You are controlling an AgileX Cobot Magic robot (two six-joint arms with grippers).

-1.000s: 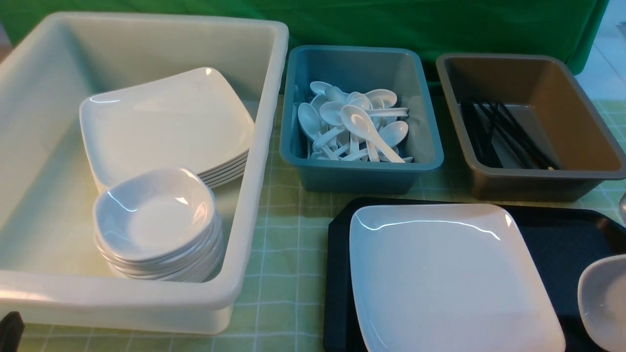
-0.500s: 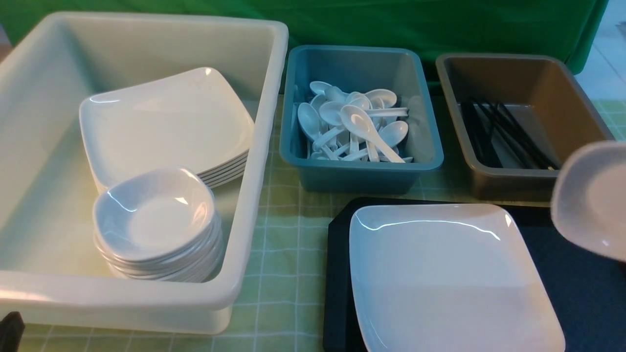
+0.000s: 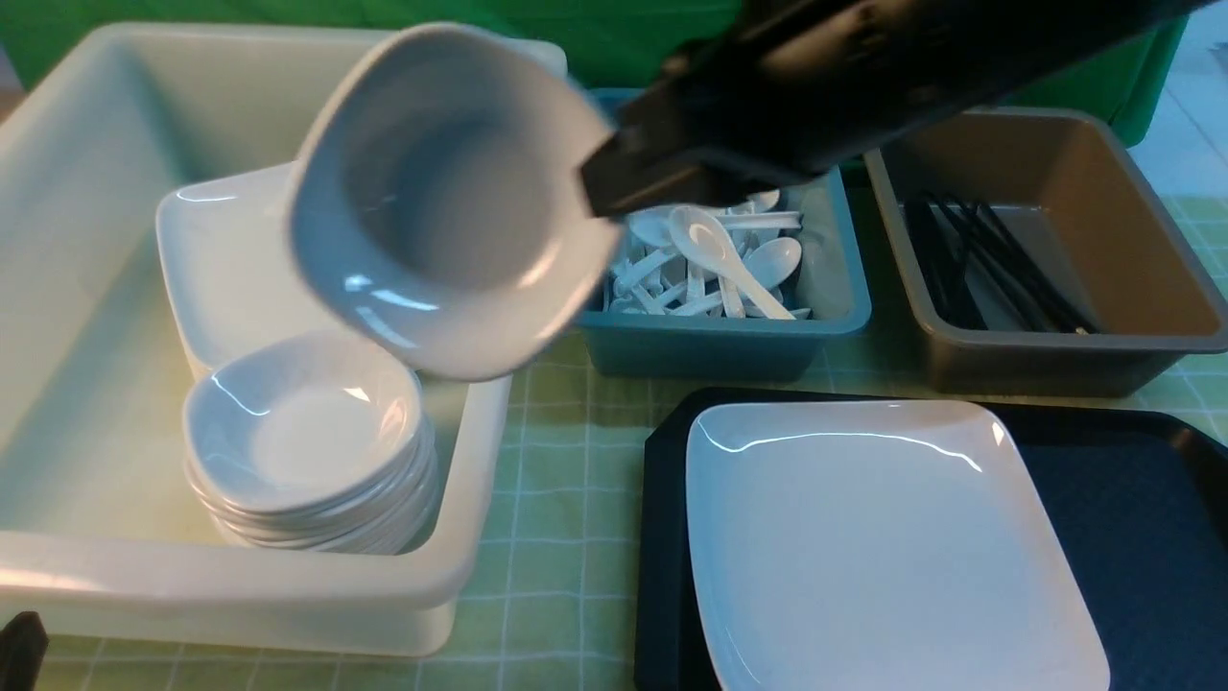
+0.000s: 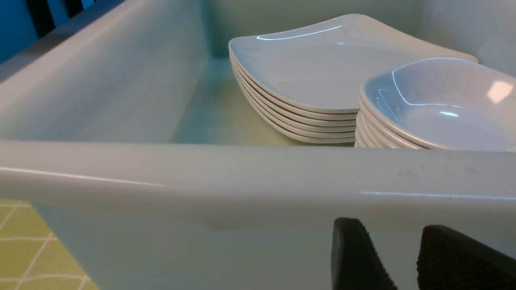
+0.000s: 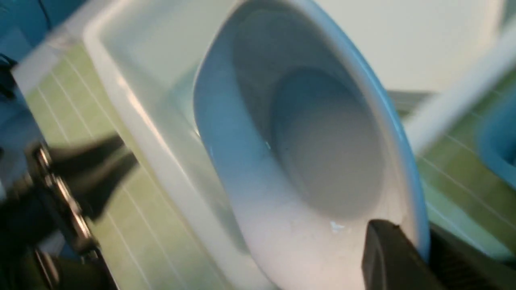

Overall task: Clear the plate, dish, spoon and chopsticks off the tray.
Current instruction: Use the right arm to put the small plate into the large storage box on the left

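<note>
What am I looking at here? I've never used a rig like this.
It is a two-armed robot at a table. The wide picture looks forward from between the arms; the other two come from cameras on each wrist. The right gripper pinches the rim of a small white dish, tilted above the cream tub, which holds stacked plates and dishes. The left gripper hangs open outside that tub's near wall. Spoons lie in the teal tub, chopsticks in the brown one. One large plate lies on the black tray.
</note>
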